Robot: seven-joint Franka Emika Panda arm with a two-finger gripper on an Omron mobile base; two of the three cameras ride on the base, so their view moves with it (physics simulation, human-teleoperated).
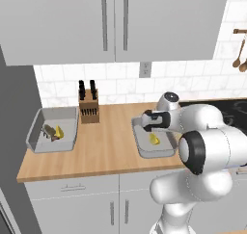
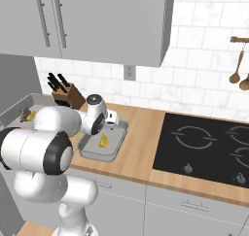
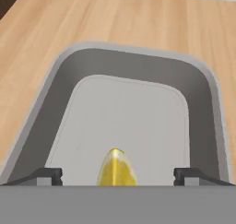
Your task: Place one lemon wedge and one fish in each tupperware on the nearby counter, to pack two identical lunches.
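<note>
Hand view: lemon wedge point(image 3: 116, 168) lies between open claw point(image 3: 118, 174) fingertips.

A wooden knife block point(image 1: 89, 108) with black-handled knives stands against the white tiled wall point(image 2: 204, 36). A black glass stovetop point(image 2: 204, 150) lies rightward, wooden spoons point(image 2: 239, 72) hanging above it, an outlet point(image 1: 144, 69) under grey cabinets point(image 1: 116, 21).
</note>
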